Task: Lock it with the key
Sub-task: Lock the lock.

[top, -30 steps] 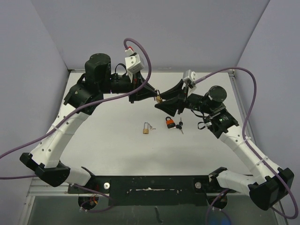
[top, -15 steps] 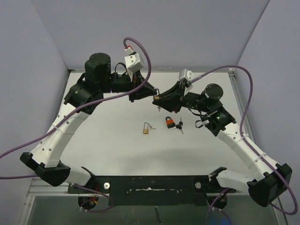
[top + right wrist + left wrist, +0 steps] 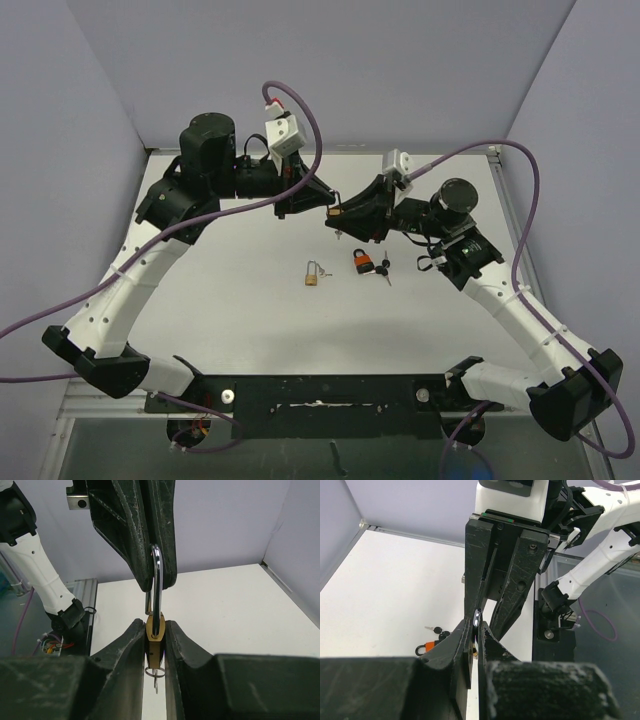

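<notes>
Right gripper (image 3: 337,217) clamps the body of a brass padlock with steel shackle (image 3: 154,630); left gripper (image 3: 476,632) is pinched tight on its shackle, mid-air. Small ringed key (image 3: 153,674) hangs beneath. Three padlocks: that one, plus a small brass padlock (image 3: 313,274) and an orange-black padlock (image 3: 360,263) on the white table (image 3: 250,310). A second ago the right jaws were wider.

Above the far middle of the table (image 3: 260,320), one padlock (image 3: 155,636) hung between the two arms. The left gripper (image 3: 327,206) pinched its shackle from the left side, and the right gripper (image 3: 336,219) pinched its body from the right side. Nearer to the arm bases, two more padlocks lay on the table, apart from each other: the second padlock (image 3: 313,273) at the left and the third padlock (image 3: 360,262) at the right, with small keys (image 3: 384,270) just right of it.
</notes>
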You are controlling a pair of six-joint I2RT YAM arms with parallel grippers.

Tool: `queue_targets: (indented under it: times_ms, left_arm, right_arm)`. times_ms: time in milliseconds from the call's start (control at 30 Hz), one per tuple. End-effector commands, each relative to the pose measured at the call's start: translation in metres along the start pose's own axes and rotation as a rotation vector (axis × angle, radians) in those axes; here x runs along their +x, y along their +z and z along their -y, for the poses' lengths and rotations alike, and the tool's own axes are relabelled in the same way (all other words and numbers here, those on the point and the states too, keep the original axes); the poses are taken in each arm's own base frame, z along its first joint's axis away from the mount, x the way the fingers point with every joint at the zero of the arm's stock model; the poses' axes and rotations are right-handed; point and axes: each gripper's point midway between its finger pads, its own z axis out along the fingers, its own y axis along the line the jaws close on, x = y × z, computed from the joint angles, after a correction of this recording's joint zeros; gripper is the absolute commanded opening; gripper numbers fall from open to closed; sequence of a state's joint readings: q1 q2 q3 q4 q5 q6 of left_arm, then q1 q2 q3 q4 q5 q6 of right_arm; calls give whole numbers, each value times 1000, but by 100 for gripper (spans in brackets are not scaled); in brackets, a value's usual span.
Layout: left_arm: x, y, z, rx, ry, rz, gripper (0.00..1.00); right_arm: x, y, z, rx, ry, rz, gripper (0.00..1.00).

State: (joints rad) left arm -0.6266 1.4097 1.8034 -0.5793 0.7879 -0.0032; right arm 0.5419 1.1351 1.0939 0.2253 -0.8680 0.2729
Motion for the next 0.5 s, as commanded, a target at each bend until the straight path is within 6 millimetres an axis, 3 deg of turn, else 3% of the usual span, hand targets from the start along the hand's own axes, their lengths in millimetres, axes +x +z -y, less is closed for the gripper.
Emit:
queue_targets:
  times_ms: [0,267,467]
  left_arm:
    - [-10,2,-3,-9,76,36,0]
    - [-6,1,-1,-3,64,35,0]
    - [-1,0,5,17,44,37,0]
  right_arm:
    - [-43,-2,-33,-133,-121,111,0]
    - [-60,-4,-45,-178,-148,162,0]
    - [-67,-5,-38,-126,-181,186,0]
